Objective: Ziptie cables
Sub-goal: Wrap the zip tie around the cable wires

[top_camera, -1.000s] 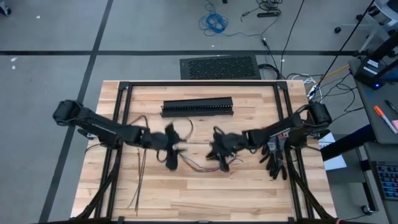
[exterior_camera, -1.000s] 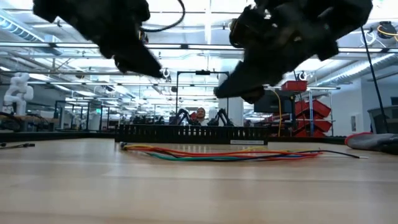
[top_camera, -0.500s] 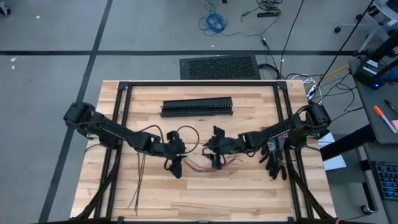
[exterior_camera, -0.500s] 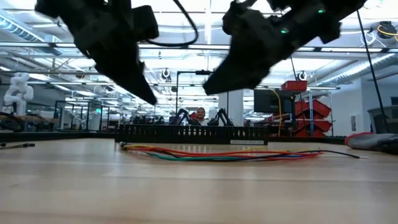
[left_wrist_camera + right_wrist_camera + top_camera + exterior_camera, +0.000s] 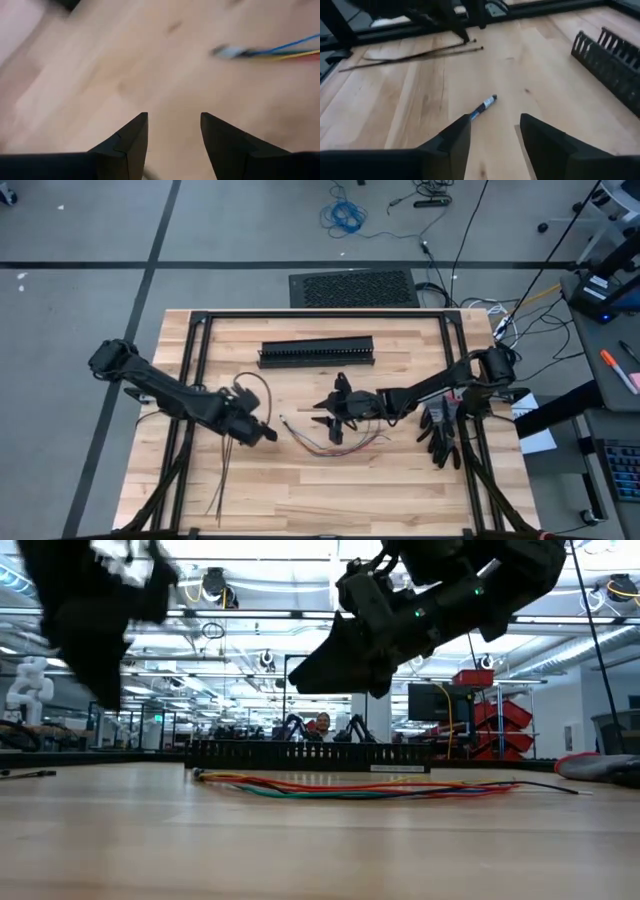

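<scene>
My left gripper point(image 5: 262, 436) hangs low over the bare wood, just off the left end of the cables point(image 5: 335, 444), its two fingers point(image 5: 131, 140) parted with nothing between them; I judge it sits there because the zipties point(image 5: 225, 470) lie on that side, along the table's left rail, so it is placed between the strips it must fetch and the bundle they must go round; my right gripper point(image 5: 333, 420) hovers directly above the cables, tips pointing down toward them but apart from them, jaws released and empty, as its own wrist view shows nothing gripped between the fingers point(image 5: 451, 142); the cables lie loose and flat at mid-table, in front of the black duct point(image 5: 317, 352) and well clear of it, fanned slightly at the ends rather than gathered, which I take as the reason my right side stays over them, since they want pinching into one tight bunch before any strip can be looped; no ziptie is on the bundle yet, so the tying looks barely begun; a black glove point(image 5: 443, 435) rests by the right rail, out of my way.
</scene>
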Tool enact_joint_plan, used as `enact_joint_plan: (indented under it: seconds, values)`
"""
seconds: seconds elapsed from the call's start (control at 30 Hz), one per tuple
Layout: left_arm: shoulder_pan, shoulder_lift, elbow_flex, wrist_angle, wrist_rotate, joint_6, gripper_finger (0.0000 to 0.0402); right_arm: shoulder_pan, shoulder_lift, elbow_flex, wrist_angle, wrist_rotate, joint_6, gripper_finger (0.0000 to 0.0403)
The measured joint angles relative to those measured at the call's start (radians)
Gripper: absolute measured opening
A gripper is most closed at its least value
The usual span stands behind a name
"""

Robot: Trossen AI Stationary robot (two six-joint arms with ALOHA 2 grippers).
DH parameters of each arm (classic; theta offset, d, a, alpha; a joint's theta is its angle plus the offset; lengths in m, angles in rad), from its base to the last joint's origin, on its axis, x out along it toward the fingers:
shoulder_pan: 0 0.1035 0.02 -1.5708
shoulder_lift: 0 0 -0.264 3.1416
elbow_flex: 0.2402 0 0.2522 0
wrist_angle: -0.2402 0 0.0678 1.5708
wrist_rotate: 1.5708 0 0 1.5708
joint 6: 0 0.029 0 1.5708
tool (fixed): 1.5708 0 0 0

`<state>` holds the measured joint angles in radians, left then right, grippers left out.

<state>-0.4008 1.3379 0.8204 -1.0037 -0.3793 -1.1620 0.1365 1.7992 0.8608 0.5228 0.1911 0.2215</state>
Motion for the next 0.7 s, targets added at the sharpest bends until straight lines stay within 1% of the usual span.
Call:
enact_joint_plan:
  seconds: [0.1, 0.17, 0.27, 0.43, 0.5, 0.7]
  values:
    - [0.002, 0.001, -0.072, -0.021, 0.034, -0.113, 0.018, 0.015, 0.002, 0.0, 0.002, 0.031, 0.005, 0.0156]
    - [0.01, 0.002, -0.109, -0.018, 0.078, -0.159, 0.018, 0.023, 0.002, 0.0, 0.002, 0.046, 0.004, 0.0152]
    - [0.03, 0.001, -0.143, 0.001, 0.138, -0.179, 0.018, 0.025, 0.002, 0.0, -0.006, 0.046, 0.003, 0.0148]
    - [0.039, 0.001, -0.16, 0.074, 0.253, -0.215, 0.018, 0.022, 0.002, 0.0, -0.047, 0.048, -0.011, 0.0148]
    - [0.034, 0.001, -0.161, 0.084, 0.273, -0.243, 0.018, 0.022, 0.002, 0.0, -0.059, 0.053, -0.028, 0.0148]
    - [0.014, 0.004, -0.161, 0.095, 0.274, -0.28, 0.018, 0.022, 0.002, 0.0, -0.079, 0.08, -0.064, 0.0148]
